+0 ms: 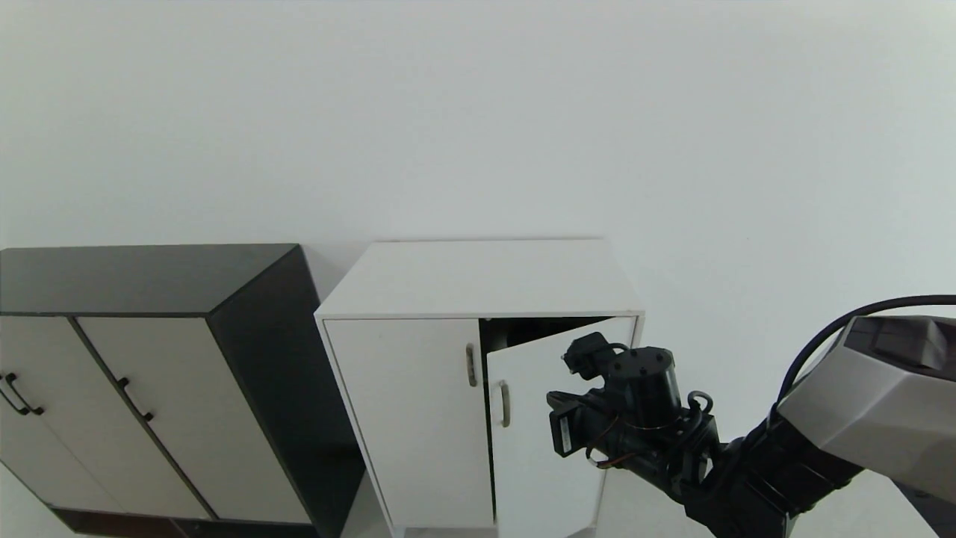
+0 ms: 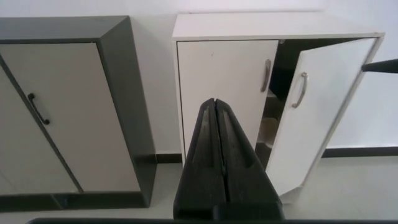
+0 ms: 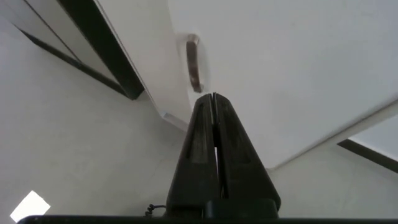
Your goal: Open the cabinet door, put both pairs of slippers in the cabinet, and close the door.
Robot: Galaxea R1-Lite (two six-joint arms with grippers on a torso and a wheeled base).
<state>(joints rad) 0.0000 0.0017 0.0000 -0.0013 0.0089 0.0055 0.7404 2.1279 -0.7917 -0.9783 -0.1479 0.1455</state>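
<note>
The white cabinet (image 1: pixel 478 280) stands against the wall. Its right door (image 1: pixel 534 456) is swung partly open, with a dark gap (image 1: pixel 523 327) behind it; the left door (image 1: pixel 407 418) is closed. My right arm's wrist (image 1: pixel 635 388) hangs in front of the open door's outer face. In the right wrist view my right gripper (image 3: pixel 214 98) is shut with nothing in it, its tip just below the door's handle (image 3: pixel 194 62). My left gripper (image 2: pixel 216 102) is shut and empty, held back from the cabinet (image 2: pixel 273 28) and facing its left door (image 2: pixel 227 93).
A larger cabinet with a black top and pale doors (image 1: pixel 142 418) stands close on the left of the white one. A bare white wall (image 1: pixel 478 112) runs behind both. Pale floor (image 2: pixel 348 186) lies in front of the open door.
</note>
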